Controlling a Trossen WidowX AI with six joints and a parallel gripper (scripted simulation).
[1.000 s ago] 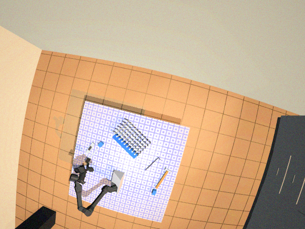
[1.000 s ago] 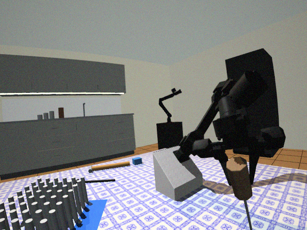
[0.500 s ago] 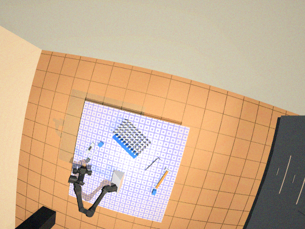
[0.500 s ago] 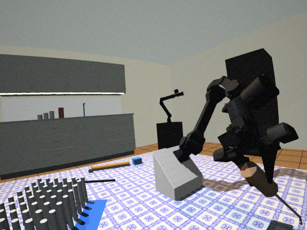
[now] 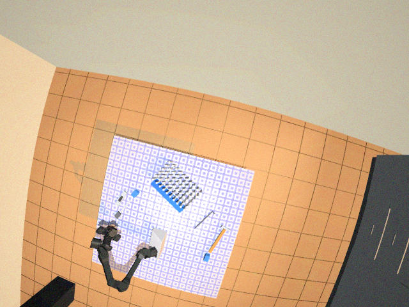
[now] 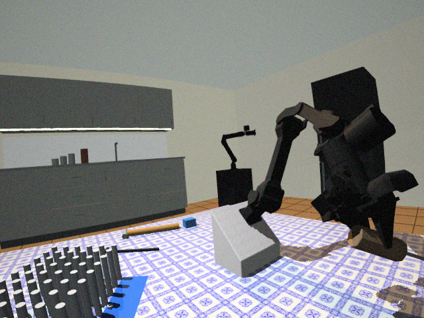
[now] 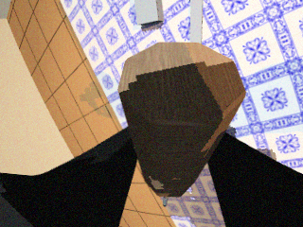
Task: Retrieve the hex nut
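The gripper [image 5: 110,230] [image 6: 373,239] [image 7: 172,131], clamped on the wooden-handled tool [image 5: 112,226] [image 6: 379,243] [image 7: 175,104], stands well apart from the blue strip [image 5: 167,195] [image 6: 135,291], shaft pointing away from it, while what looks like the nut [image 6: 111,305] lies at its spacer-side edge.

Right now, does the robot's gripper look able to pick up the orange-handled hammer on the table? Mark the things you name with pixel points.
Probably not: the fingers [image 6: 387,222] are already closed on a wooden-handled tool [image 6: 378,243] [image 7: 175,118], away from the hammer [image 5: 216,240] [image 6: 152,229].
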